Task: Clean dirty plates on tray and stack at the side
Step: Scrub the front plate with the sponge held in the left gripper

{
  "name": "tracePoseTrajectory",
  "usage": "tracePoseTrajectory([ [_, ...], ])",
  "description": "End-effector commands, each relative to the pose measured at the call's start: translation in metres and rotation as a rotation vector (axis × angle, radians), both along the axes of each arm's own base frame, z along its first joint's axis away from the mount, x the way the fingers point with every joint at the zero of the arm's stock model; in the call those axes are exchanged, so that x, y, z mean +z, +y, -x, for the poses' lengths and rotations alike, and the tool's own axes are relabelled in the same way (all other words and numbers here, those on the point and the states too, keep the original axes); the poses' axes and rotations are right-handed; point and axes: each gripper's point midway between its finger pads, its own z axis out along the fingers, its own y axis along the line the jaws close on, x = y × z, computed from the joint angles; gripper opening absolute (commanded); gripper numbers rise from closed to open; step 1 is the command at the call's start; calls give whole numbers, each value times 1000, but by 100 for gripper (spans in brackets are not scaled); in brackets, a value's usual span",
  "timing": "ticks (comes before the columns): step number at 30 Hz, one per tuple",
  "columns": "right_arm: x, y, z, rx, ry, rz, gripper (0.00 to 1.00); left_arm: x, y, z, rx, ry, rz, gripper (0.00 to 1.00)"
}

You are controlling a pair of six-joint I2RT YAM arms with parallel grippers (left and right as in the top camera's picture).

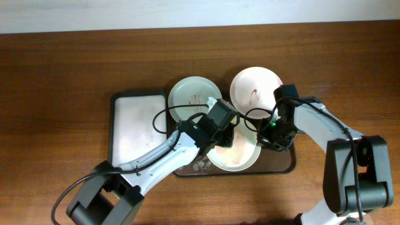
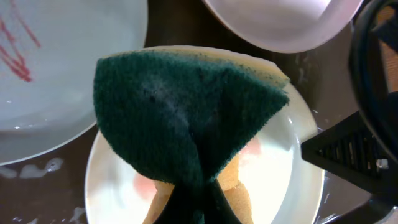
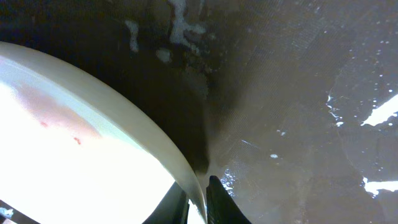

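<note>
Three plates lie on the dark brown tray (image 1: 284,164). The near plate (image 1: 240,157) has a faint pink smear and shows in the left wrist view (image 2: 283,168) and right wrist view (image 3: 74,149). My left gripper (image 1: 220,132) is shut on a green and yellow sponge (image 2: 186,118) and holds it over this plate. My right gripper (image 1: 270,136) is shut on the plate's right rim (image 3: 198,186). A pale green plate (image 1: 194,95) at the back left and a white plate (image 1: 255,86) at the back right carry red streaks.
A smaller black-rimmed tray (image 1: 137,125) with a white inside sits to the left of the brown tray. White foam flecks (image 3: 180,25) lie on the wet brown tray. Wooden table (image 1: 56,81) surrounds the trays.
</note>
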Motion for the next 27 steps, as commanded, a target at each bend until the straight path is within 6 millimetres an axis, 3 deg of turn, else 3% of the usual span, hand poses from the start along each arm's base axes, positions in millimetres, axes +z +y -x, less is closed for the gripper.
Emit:
tracePoseTrajectory([
  [1,-2,-6,-2,8,-4,37,13,12,-18,-2,-37,-21,80,0],
  [5,-2,-6,-2,8,-4,37,13,-10,-39,-7,-31,-20,113,0],
  [11,-2,-6,-2,8,-4,37,13,-48,-44,-12,-30,0,87,0],
  [14,-2,-6,-2,8,-4,37,13,-73,-22,0,-9,67,-28,0],
  [19,-2,-6,-1,16,-3,37,13,-91,20,28,11,194,-206,0],
  [22,-2,-6,0,18,0,37,13,-75,35,31,33,218,-226,0],
  [25,-2,-6,-1,18,-1,37,13,-27,38,18,25,137,-148,0],
  [27,-2,-6,0,18,0,37,22,0,39,12,33,85,-101,0],
])
